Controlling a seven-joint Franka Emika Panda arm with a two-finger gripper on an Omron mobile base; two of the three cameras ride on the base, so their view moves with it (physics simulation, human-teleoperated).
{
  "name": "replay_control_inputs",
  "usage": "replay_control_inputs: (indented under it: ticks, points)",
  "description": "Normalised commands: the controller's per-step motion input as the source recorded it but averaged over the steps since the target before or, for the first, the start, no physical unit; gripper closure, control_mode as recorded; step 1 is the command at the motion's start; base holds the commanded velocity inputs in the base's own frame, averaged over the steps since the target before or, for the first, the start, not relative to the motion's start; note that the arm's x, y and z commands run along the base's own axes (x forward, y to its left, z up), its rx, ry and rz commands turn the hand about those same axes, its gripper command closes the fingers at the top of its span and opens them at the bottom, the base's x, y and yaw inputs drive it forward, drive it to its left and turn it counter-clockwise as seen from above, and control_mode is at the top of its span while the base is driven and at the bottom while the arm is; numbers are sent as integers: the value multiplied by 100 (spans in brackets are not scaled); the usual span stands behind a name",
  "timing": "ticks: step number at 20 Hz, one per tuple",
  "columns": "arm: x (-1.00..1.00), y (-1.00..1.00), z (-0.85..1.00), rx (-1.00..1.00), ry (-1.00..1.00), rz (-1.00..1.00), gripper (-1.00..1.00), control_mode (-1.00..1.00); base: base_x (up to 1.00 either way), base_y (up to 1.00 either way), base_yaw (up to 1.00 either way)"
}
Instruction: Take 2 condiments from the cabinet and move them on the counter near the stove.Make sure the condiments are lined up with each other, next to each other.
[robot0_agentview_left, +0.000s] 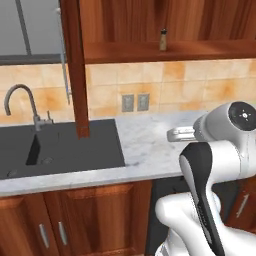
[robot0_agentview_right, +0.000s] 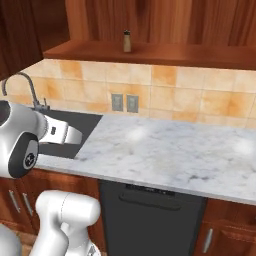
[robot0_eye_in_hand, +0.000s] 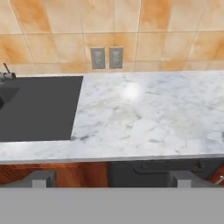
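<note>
Tan shaker (robot0_agentview_left: 163, 40) on cabinet shelf (robot0_agentview_left: 165, 51); hand view's pincer (robot0_eye_in_hand: 111, 178) wide over counter (robot0_eye_in_hand: 144, 113).

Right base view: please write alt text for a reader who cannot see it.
A slim tan shaker with dark cap stands alone on the reddish-brown wooden cabinet shelf, above a white marble counter and orange tiled wall. The dark sink lies left.

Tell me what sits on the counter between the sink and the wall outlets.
Nothing: in the hand view, bare marble counter runs from the sink edge to the tiled wall under the outlets.
</note>
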Motion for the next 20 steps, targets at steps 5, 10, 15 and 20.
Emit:
replay_control_inputs:
  ticks: [5, 10, 15, 20]
  points:
    - [0, 0, 0, 0, 0, 0, -100, 100, 60, -49, 5]
    - [0, 0, 0, 0, 0, 0, -100, 100, 40, -69, 0]
    - [0, 0, 0, 0, 0, 0, -100, 100, 49, -27, 0]
    - [0, 0, 0, 0, 0, 0, -100, 100, 13, 0, 0]
